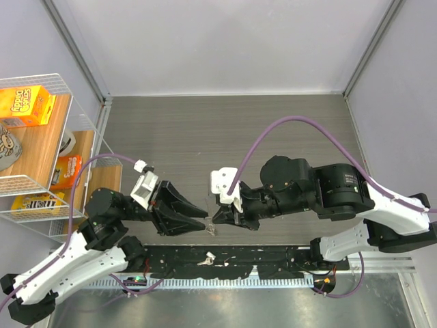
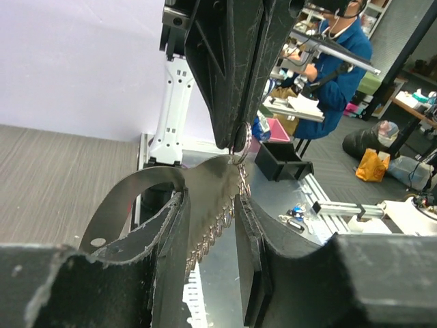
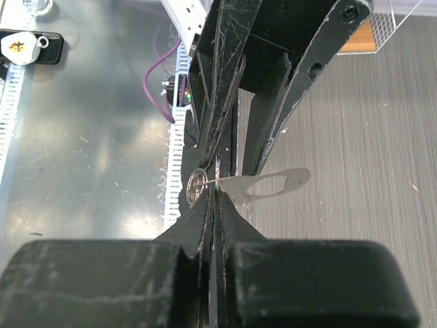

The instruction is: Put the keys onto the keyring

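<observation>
A: Nearest the lens in the left wrist view are the left gripper's (image 2: 210,199) own fingers (image 2: 160,253), filling the bottom edge. How do they stand?

B: Released. A clear gap runs between them, and the right wrist view shows the same two fingers apart from the far side.

A: Anything in that gap?

B: The keyring (image 2: 205,236). Its glittery links run lengthwise down the gap, close along one finger. Whether they touch it cannot be told.

A: And at the fingertips?

B: A flat silver strip (image 3: 273,183) with a hole in its end. It starts where the two grippers meet and curves out sideways, past the outer face of one left finger.

A: Then the right gripper (image 3: 214,198)?

B: Clenched, its fingers pressed together with no gap. It pinches the keyring's end. A small ring (image 3: 197,183) sits right at its fingertips, on the side away from the strip.

A: How do the two grippers lie to each other?

B: In the top view they point at one another, almost tip to tip, with the keyring a small glint between them.

A: Anything else close by?

B: A small silver thing (image 1: 207,258) on the black mat (image 1: 273,263), on the near side of both sets of fingertips and apart from them. It is too small to name.
</observation>
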Controlling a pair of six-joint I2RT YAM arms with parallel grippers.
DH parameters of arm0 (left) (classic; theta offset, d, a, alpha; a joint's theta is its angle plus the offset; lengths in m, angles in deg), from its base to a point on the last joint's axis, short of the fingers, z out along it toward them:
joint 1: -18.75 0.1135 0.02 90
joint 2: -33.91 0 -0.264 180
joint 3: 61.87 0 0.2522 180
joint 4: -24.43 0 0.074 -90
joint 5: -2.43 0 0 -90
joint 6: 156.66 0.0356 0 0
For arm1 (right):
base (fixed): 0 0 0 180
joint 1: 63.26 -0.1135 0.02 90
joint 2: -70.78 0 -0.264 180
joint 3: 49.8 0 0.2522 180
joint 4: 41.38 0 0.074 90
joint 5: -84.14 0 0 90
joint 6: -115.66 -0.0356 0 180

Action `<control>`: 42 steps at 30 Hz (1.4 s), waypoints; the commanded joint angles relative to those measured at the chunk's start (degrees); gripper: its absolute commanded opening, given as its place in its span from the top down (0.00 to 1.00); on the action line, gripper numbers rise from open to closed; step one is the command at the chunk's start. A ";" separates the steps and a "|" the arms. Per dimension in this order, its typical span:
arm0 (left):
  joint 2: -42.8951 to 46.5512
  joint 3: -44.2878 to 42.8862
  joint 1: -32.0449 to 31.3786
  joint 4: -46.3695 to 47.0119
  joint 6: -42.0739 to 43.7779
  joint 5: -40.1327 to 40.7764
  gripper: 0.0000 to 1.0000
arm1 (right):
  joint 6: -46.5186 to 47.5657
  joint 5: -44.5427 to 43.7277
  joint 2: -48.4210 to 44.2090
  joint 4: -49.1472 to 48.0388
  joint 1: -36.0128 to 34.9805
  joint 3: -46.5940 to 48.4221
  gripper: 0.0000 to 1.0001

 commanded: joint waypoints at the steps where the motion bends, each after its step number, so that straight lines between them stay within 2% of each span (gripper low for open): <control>1: 0.71 -3.60 0.06 -7.13 3.94 -0.92 0.62 | -2.17 1.52 1.43 2.84 0.63 4.33 0.95; 14: -0.87 -7.65 0.06 -9.51 5.09 -2.58 0.62 | -5.25 3.72 4.16 6.88 2.04 5.30 0.95; 26: -3.69 -8.53 0.06 -9.69 4.29 -4.52 0.68 | -5.60 4.60 6.44 9.17 3.36 8.38 0.95; 30: -3.77 -8.44 0.06 -10.48 4.82 -4.17 0.78 | -5.52 4.78 7.06 9.78 3.71 9.08 0.95; 34: -3.86 -8.53 0.06 -10.74 5.00 -3.82 0.99 | -5.52 4.95 7.41 9.87 3.79 9.52 0.95; 42: -4.83 -8.79 0.06 -9.43 4.91 -2.50 1.00 | -5.52 5.04 8.47 10.66 3.88 10.49 0.95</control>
